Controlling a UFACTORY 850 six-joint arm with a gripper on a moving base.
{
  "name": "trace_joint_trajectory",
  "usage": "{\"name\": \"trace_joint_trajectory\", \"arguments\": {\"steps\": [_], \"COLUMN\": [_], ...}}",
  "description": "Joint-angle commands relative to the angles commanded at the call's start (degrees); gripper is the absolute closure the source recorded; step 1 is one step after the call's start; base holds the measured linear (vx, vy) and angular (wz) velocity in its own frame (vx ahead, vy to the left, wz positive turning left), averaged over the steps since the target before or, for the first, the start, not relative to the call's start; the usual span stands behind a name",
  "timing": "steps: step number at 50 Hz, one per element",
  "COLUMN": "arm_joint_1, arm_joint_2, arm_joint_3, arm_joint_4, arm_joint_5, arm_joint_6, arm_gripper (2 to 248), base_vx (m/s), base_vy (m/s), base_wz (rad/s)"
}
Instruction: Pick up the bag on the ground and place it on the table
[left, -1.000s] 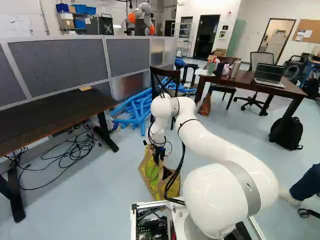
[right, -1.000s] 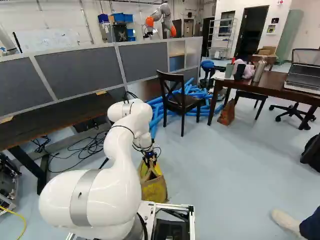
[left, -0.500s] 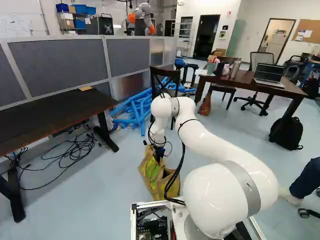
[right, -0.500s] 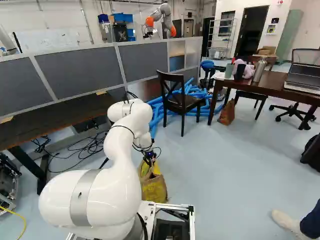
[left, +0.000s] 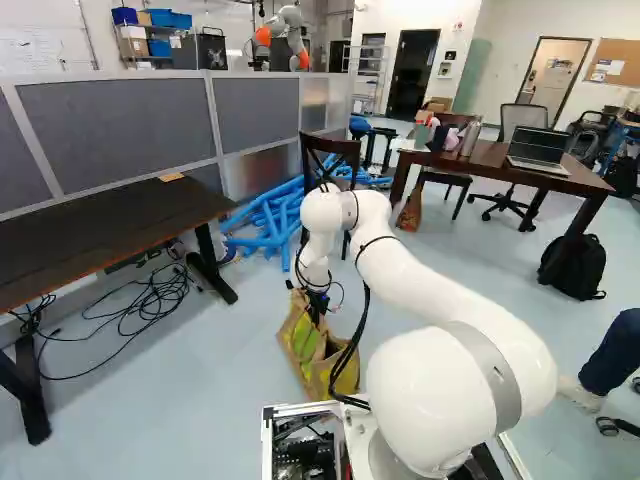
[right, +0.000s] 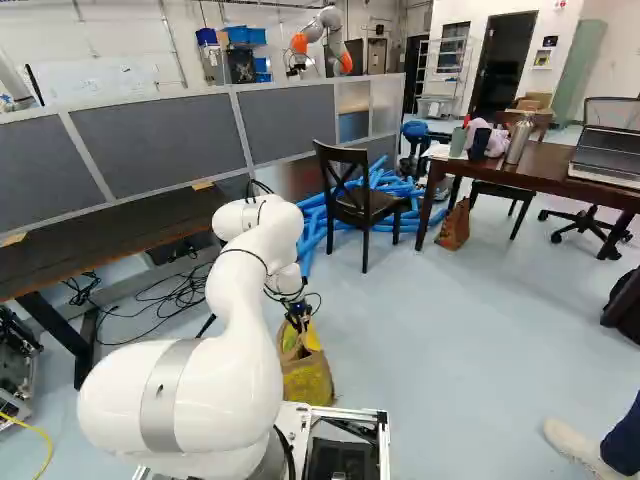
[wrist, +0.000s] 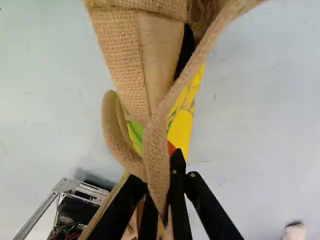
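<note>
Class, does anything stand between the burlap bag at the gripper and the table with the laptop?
Between the burlap bag and the wooden table, one visible thing: a brown bag on the floor beside a table leg. The wooden chair stands off to one side.

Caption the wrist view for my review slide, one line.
Gripper closed on a strap of the woven tan bag, pale floor beyond.

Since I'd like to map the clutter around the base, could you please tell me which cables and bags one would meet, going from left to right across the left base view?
Tangled black cables, burlap bag, brown bag, black backpack.
</note>
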Motion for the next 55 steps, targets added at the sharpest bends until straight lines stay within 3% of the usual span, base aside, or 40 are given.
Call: {"name": "trace_joint_trajectory", "arguments": {"steps": [31,55], "arm_joint_1": [1.4,2.1], "arm_joint_2": [7.1,12.7], "arm_joint_3": [7.7,13.7], "arm_joint_4": [0.5,0.5], "arm_joint_5": [0.1,3.7], "arm_joint_6": [0.0,0.0], "arm_gripper": [226,226], "base_vx": [0.0,0.0], "base_vy": [0.0,0.0], "base_wz": [0.0,0.0]}}
